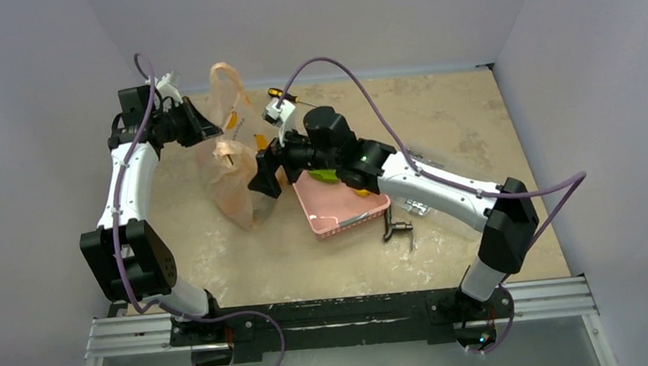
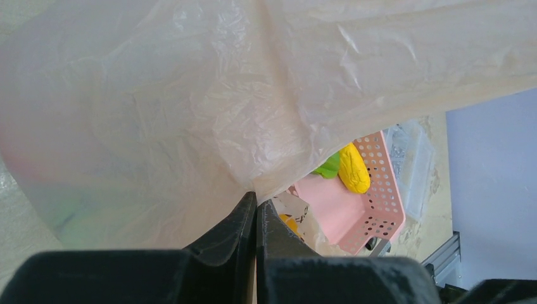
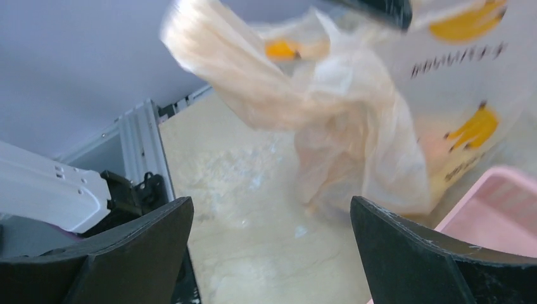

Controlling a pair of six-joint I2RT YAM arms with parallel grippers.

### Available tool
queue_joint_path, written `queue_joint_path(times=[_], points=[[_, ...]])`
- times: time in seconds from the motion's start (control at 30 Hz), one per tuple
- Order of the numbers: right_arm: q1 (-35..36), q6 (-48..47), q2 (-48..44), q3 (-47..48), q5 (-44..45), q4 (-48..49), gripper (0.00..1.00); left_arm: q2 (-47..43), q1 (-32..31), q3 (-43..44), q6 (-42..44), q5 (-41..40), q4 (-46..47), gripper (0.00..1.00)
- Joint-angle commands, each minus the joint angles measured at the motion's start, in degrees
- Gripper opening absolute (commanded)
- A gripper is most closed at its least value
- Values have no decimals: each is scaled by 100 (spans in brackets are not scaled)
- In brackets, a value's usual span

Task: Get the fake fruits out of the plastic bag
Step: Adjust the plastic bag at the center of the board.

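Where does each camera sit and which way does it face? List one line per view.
Top external: above and behind the bases, looking down on the table; left arm and right arm show.
Left wrist: on the left arm, facing the plastic bag; left pincer shut on its film.
Right wrist: on the right arm, facing the bag; right pincer open.
Shared: all show the bag and the pink basket.

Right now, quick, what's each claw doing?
Left claw: closed on the bag.
Right claw: open, holding nothing.
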Motion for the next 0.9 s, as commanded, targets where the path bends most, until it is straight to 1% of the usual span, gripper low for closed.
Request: queue_joint_path(times=[0.0,0.07,0.17,0.37,0.5,0.57,0.6,0.67,0.7,0.73,0.77,0.8,0.83,0.87], points=[[119,-1603,-112,1000,-122,-74,98,-52,10,90,-44,215,204,0],[150,-2083,-45,1321,-132,-54,99,-42,11,88,-56,213,212,0],[201,-2304,119,1573,-71,203,99,-17,10,108,-91,257,206,0],[280,-2072,657,2028,263,671,98,-16,10,203,-131,278,89,0],[418,-1905,1018,2370,614,673,94,-14,11,237,-122,226,9,2],[486,-1900,1092,2373,697,723,91,-19,11,246,-116,212,-20,3],[521,-1890,1119,2360,912,767,89,-23,11,246,-106,210,-26,3],[583,-1862,1174,2392,1521,776,77,-23,11,255,-99,205,-35,3],[625,-1797,1169,2349,2055,823,67,-17,11,255,-95,201,-42,3],[639,-1661,1146,2304,2661,897,54,-23,11,259,-96,192,-52,4],[661,-1442,1094,2150,3296,1006,36,-30,11,263,-97,186,-61,4],[664,-1070,1002,1996,4052,1101,11,-40,11,270,-101,166,-79,6],[664,-606,879,1814,4735,1109,0,-47,11,279,-95,142,-100,10],[664,-36,723,1578,5149,1099,0,-68,11,288,-86,103,-142,16]])
